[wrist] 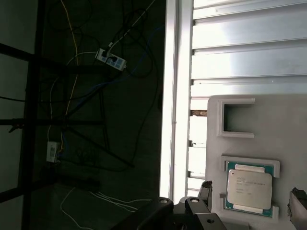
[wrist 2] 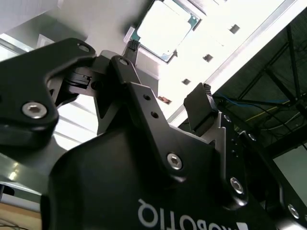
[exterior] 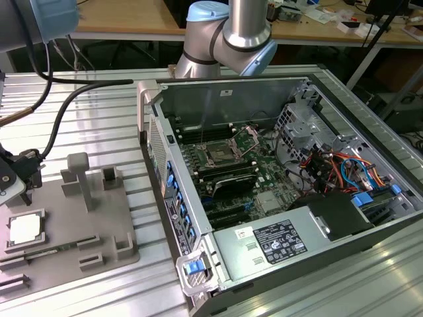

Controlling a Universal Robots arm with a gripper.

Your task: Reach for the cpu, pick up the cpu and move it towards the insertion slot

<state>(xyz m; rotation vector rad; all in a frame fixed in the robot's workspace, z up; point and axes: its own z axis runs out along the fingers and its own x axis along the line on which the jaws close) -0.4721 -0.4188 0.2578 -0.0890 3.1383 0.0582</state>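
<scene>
The exterior view looked down at a slant from off the arm onto the tabletop [exterior: 99, 132], with the open case [exterior: 218, 99] mid-frame and the fixture [exterior: 66, 224] at the exterior view's left. The second wrist view sat hard against the end effector [wrist 2: 165, 76], facing along its black body. The first wrist view looked from farther back onto the fixture, the tabletop's edge and the floor [wrist: 134, 143]. All three shared the cpu [exterior: 25, 229] in the fixture.

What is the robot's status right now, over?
Gripper open, poised over small flat square silver-topped cpu. Chip lies in grey plastic fixture, not gripped. Nothing seen blocking it.
</scene>
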